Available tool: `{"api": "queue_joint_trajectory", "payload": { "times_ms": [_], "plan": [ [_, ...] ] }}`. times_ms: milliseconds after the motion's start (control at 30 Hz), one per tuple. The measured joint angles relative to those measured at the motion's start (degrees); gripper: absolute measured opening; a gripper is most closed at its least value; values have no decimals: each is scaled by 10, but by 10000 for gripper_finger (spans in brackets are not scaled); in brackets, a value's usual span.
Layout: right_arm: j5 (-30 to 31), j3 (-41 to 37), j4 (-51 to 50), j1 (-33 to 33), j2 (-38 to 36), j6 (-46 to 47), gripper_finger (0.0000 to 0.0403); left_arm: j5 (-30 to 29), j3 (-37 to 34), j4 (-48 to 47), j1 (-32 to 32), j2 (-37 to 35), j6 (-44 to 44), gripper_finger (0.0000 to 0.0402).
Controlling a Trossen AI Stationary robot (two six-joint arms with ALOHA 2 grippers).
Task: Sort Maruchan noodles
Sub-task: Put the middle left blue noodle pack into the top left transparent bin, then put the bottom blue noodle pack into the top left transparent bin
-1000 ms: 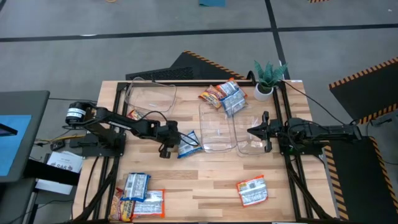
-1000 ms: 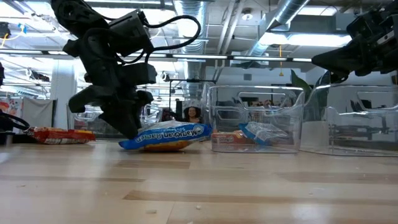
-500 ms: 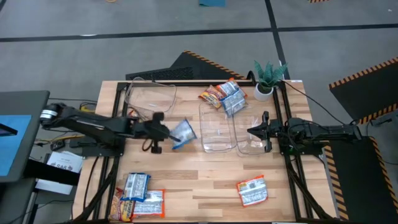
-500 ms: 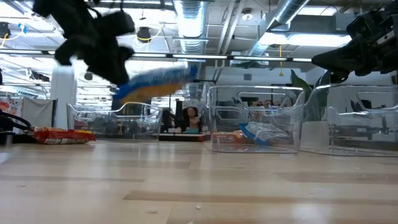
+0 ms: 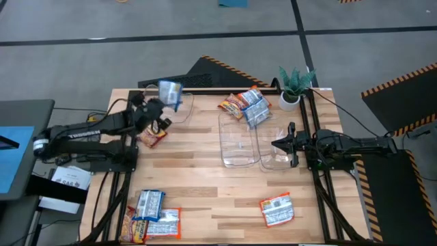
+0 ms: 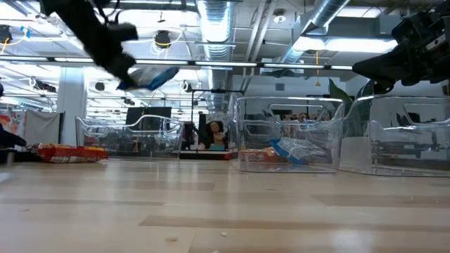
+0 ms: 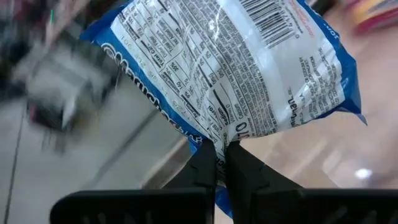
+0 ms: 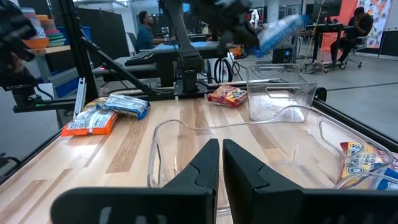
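My left gripper point(image 5: 161, 104) is shut on a blue-and-white Maruchan packet point(image 5: 169, 91), held high over the clear bin point(image 5: 179, 109) at the table's far left. The packet also shows in the low view point(image 6: 151, 77) and fills the left wrist view point(image 7: 230, 68). My right gripper point(image 5: 276, 145) is slightly open and empty above the right-hand clear bin point(image 5: 276, 162). A red-and-yellow packet point(image 5: 151, 136) lies flat on the table beside the left bin. My left gripper pinches the packet's blue end seam point(image 7: 214, 138) between its two fingers. The fingers point(image 6: 121, 65) come slanting from the table's left. The packet is lifted clear and sticks out beyond the fingertips, tilted, its printed back toward the wrist camera.
A middle clear bin point(image 5: 238, 145) stands beside the right one. Several packets point(image 5: 244, 104) lie heaped at the far edge next to a potted plant point(image 5: 294, 86). More packets point(image 5: 151, 216) lie at the near left, and an orange one point(image 5: 277, 209) at the near right.
My left gripper has lifted the blue-and-white packet off the table beside the middle bin. It has carried the packet up and toward the table's far left, to above the far-left bin. The packet is now clear of the table.
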Motion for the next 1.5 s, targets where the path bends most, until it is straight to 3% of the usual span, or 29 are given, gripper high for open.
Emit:
{"api": "queue_joint_trajectory", "payload": {
  "times_ms": [100,267,600,667,800,833,900,967,1267,1367,1500],
  "plan": [
    [0,0,0,0,0,0,47,43,0,-60,51,19,-44,1],
    [0,0,0,0,0,-1,47,45,0,-94,90,52,-53,19],
    [0,0,0,0,0,-1,47,64,17,-88,85,53,-17,169],
    [0,0,0,0,0,-1,47,118,41,-101,76,44,-41,191],
    [0,0,0,0,0,-1,47,383,76,-104,37,16,-77,210],
    [0,0,0,0,0,-1,47,457,78,-98,19,9,-87,211],
    [0,0,0,0,0,-1,47,550,79,-95,-38,-2,-112,211],
    [0,0,0,0,0,-1,47,561,79,-100,-124,-4,-135,209],
    [0,0,0,0,0,0,47,352,78,-61,-590,91,-314,194],
    [0,0,0,0,0,14,47,285,78,-63,-687,152,-410,193],
    [0,0,0,0,0,20,47,269,82,-75,-746,229,-515,193]
  ]
}}
